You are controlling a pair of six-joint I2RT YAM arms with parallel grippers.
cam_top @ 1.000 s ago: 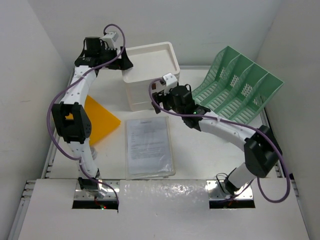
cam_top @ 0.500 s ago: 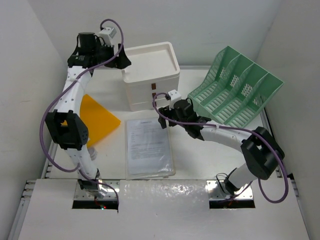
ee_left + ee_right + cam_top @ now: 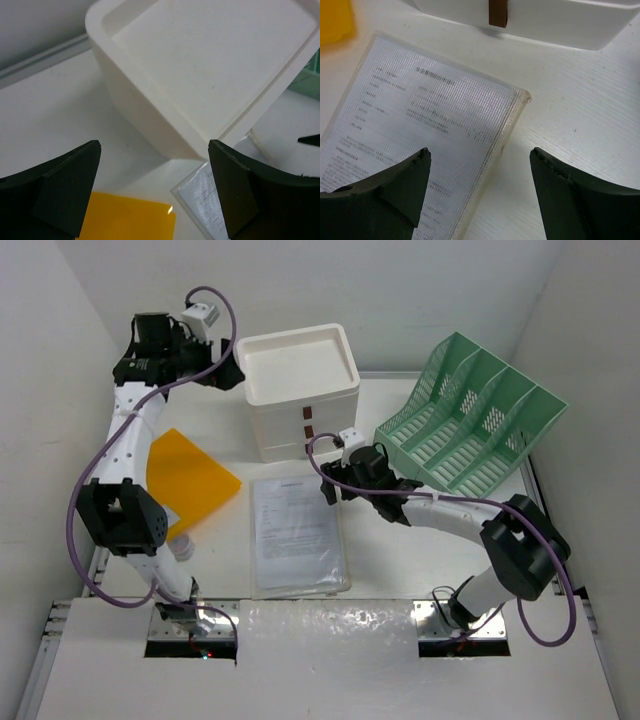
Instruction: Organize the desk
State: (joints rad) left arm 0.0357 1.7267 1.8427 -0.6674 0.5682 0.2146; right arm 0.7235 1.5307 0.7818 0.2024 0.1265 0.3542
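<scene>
So compared to a second ago, the left gripper (image 3: 152, 150) has backed off the drawer box (image 3: 298, 365) toward the far left corner of the desk (image 3: 400, 560). The right gripper (image 3: 480, 150) has dropped over the clear sleeve (image 3: 298, 535), at its far right corner. Both claws are spread and empty. The desk carries one box, one green rack (image 3: 470, 420), one orange folder (image 3: 195, 475) and one sleeve. The left arm hides part of the folder, and the sleeve's print is unreadable.

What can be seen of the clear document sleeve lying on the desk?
The document sleeve is a clear, ribbed plastic pouch holding a white sheet of printed text. It lies flat on the desk, long side running front to back, just in front of the white drawer box with a gap between them. The right gripper hovers over its far right corner, fingers open; nothing grips it.
</scene>
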